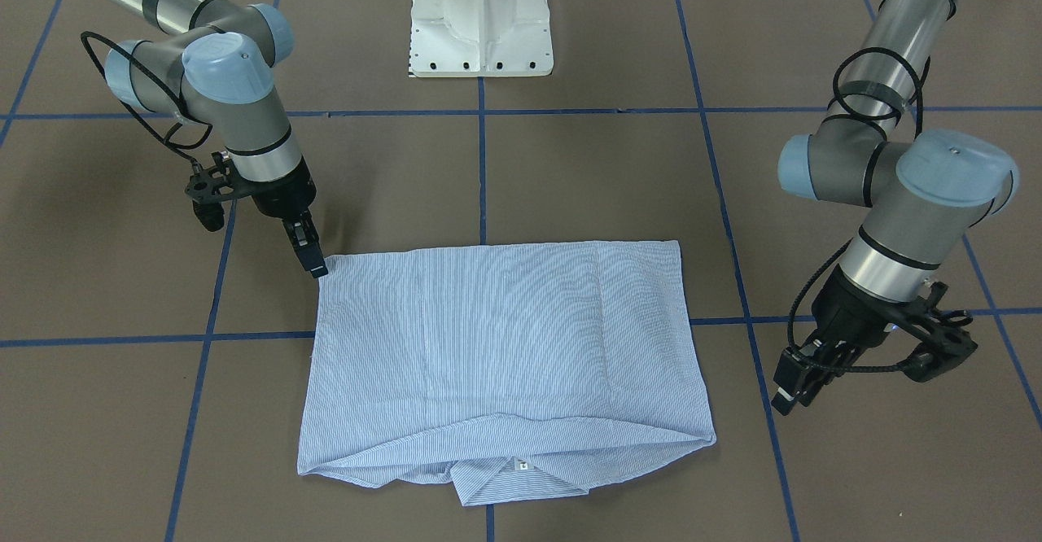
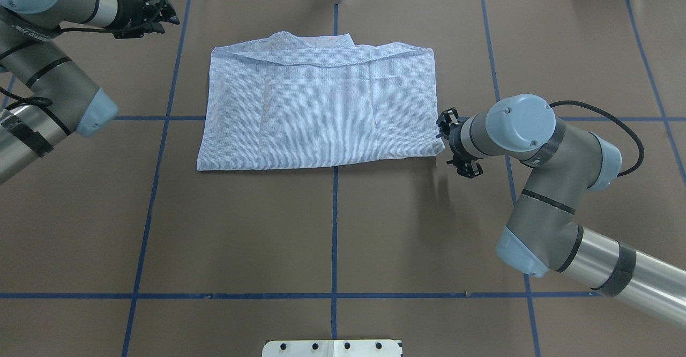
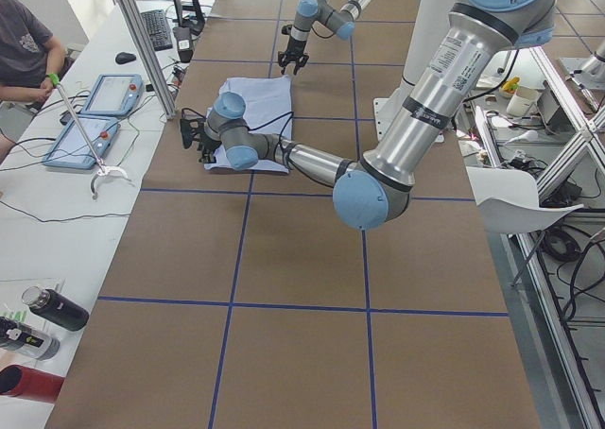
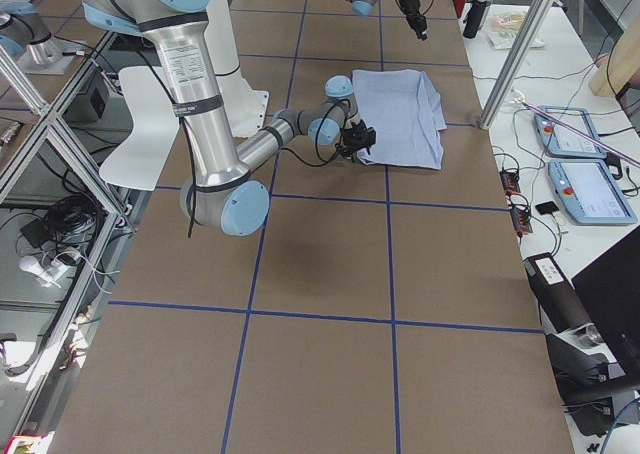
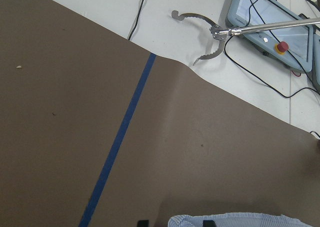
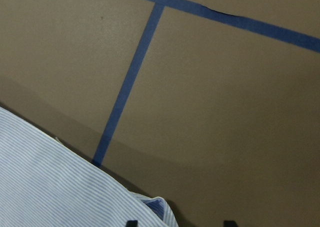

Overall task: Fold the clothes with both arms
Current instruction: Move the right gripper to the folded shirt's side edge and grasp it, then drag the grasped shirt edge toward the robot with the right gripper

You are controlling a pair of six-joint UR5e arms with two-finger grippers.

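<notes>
The pinstriped shirt (image 1: 505, 338) lies flat in a rectangle on the brown table, its collar (image 1: 521, 477) on the side away from the robot. My right gripper (image 1: 316, 265) points down at the shirt's near corner. In the right wrist view its fingertips (image 6: 131, 222) stand wide apart with that corner of the shirt (image 6: 50, 187) low between them. It is open and holds nothing. My left gripper (image 1: 783, 399) hangs over bare table beside the collar-end corner. It is open, and the edge of the shirt (image 5: 240, 219) shows at its fingertips (image 5: 142, 222).
Blue tape lines (image 2: 335, 228) grid the table. The white pedestal base (image 1: 480, 21) stands at the robot's side. Past the far edge, a white bench holds a metal grabber tool (image 5: 205, 27) and teach pendants (image 5: 270, 17). A person (image 3: 24, 51) sits there.
</notes>
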